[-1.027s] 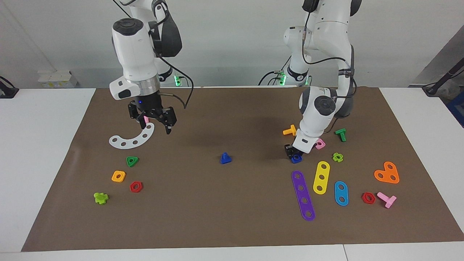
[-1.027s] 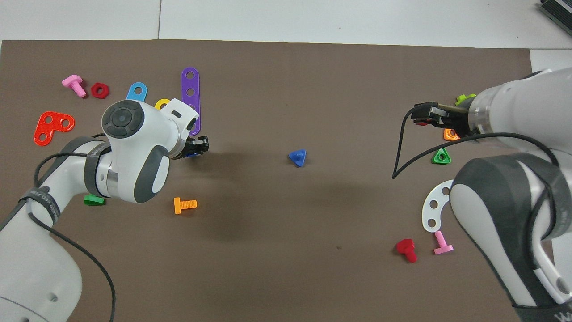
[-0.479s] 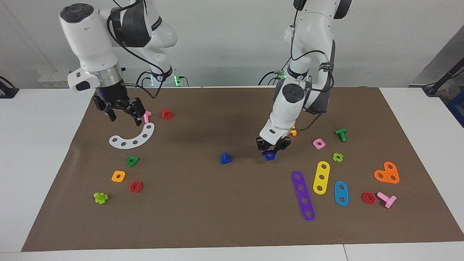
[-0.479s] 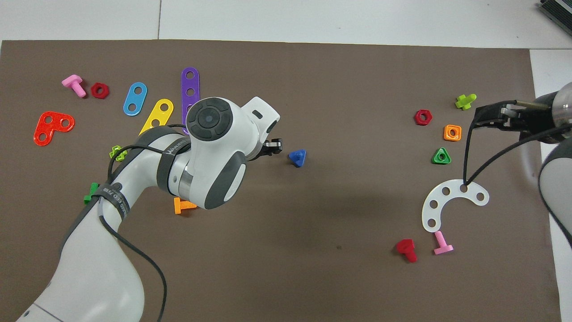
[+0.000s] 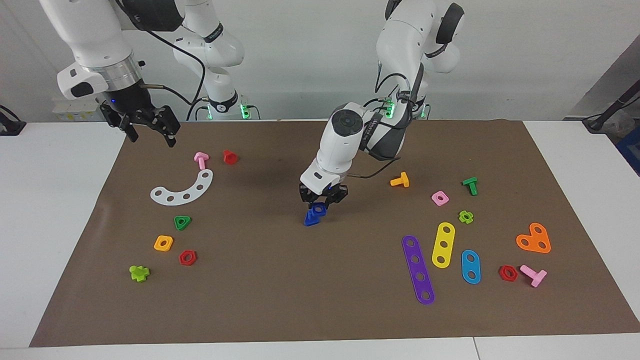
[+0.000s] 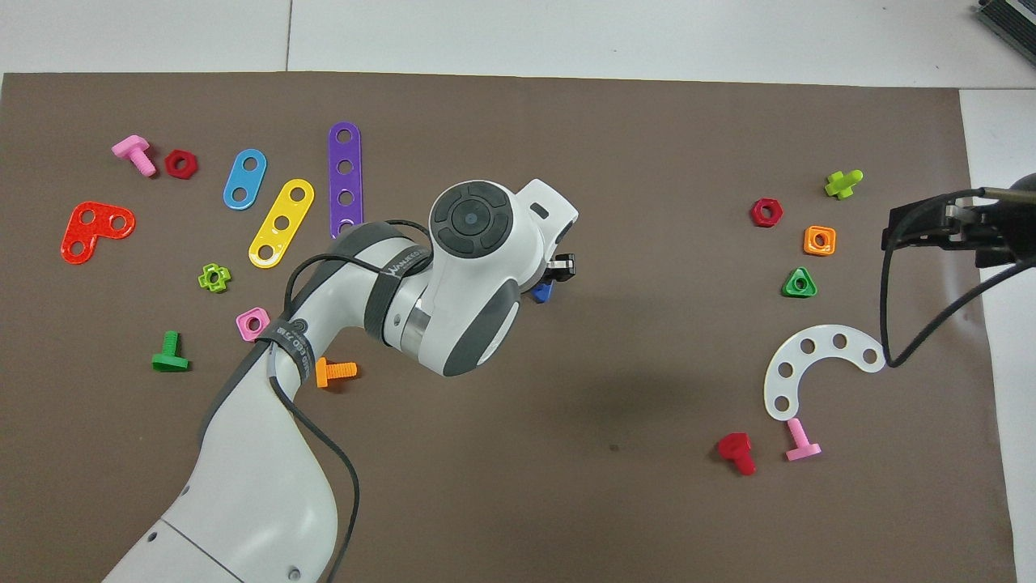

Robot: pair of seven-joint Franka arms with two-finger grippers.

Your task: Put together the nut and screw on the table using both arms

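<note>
My right gripper (image 5: 150, 135) hangs high over the edge of the mat (image 5: 280, 300) at the right arm's end of the table, jaws wide and holding nothing. A second ago it was a little lower, beside the white curved strip (image 5: 182, 190). It has since lifted and backed off toward its own end, so the pink bolt (image 5: 201, 160) and red piece (image 5: 229, 157) beside the strip are now uncovered.

The bigger change is in the middle of the mat. My left gripper (image 5: 322, 201) was down among the coloured strips beside the pink nut (image 5: 440, 198), closing on the blue nut (image 5: 317, 210). It has now carried that nut across and holds it pinched tight, tilted, right over the blue screw (image 5: 309, 221). The screw stands where it was, head down on the mat. From the facing view the nut looks to be touching or just above the shank, though I can't tell which.

I judge the pickup and carry done. What's left is lining the hole up with the shank, and the right arm is well apart from the screw, too far to steady it.
</note>
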